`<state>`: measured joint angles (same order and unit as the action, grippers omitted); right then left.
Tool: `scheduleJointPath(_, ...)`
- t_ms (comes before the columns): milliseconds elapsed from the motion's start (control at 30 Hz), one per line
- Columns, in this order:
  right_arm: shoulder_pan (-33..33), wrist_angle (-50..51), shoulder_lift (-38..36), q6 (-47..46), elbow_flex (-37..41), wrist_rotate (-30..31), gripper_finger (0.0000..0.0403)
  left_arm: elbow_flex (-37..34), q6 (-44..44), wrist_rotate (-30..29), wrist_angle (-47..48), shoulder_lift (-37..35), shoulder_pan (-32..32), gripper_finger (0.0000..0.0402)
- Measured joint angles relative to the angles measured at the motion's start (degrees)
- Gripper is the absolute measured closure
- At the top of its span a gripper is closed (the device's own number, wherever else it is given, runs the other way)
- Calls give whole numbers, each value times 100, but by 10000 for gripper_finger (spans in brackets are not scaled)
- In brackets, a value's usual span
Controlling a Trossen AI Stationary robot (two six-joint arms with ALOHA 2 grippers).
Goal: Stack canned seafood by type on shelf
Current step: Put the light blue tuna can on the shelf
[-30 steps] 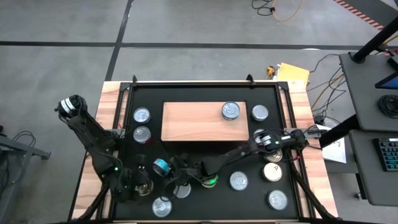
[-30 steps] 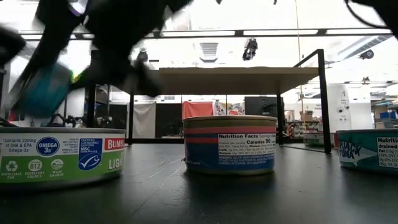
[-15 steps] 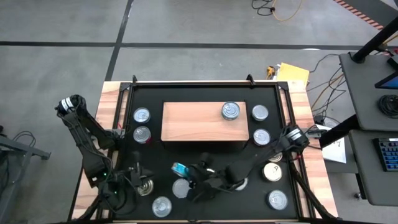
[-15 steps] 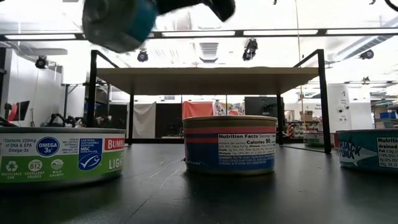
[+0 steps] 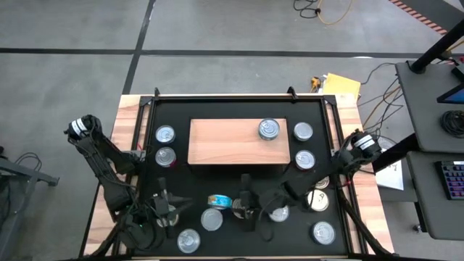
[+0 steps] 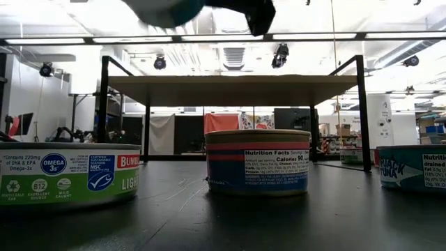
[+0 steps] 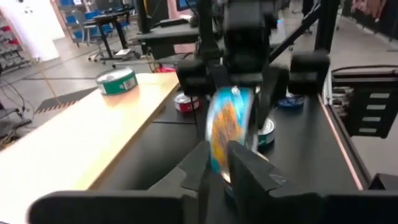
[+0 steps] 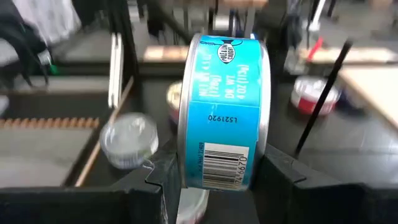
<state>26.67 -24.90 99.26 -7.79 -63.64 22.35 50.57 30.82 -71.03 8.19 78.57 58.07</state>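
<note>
Overhead view, lower centre of the frame: the right gripper held a blue-labelled can above the black desk, its jaws pinching the can across its flat faces so that it rode on edge with the label outward, as the right wrist view shows. The grip presumably suited carrying; the can would need turning flat before stacking. The left gripper sat at lower left among loose cans; the left wrist view shows its jaws close together, nearly pressed, with nothing between them. The wooden shelf lay at upper centre with one green-sided can near its right end. Other cans ringed the shelf on the desk, unsorted.
</note>
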Motion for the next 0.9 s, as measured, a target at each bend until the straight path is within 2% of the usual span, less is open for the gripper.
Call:
scheduleJointPath(100,-43,-752,-102,191,390,-9,266,0,12,3,-449,285,-113,316)
scheduleJointPath(200,-43,-1090,-124,433,613,-37,266,1,12,0,-818,585,-261,277)
scheduleJointPath(367,-45,-1198,-135,786,563,-504,266,141,-151,2,-1613,1076,-533,212)
scheduleJointPath(467,-43,-1101,-131,1158,563,-756,266,372,-298,21,-1704,1431,-621,183)
scheduleJointPath(600,-45,-1081,-135,1320,535,-971,266,847,-581,42,-1724,1827,-672,163)
scheduleJointPath(700,-39,-815,-140,1371,517,-1097,266,1170,-875,354,-1666,2058,-682,160)
scheduleJointPath(900,-41,-562,-140,1544,554,-1477,266,1614,-1024,662,-1278,2105,-644,159)
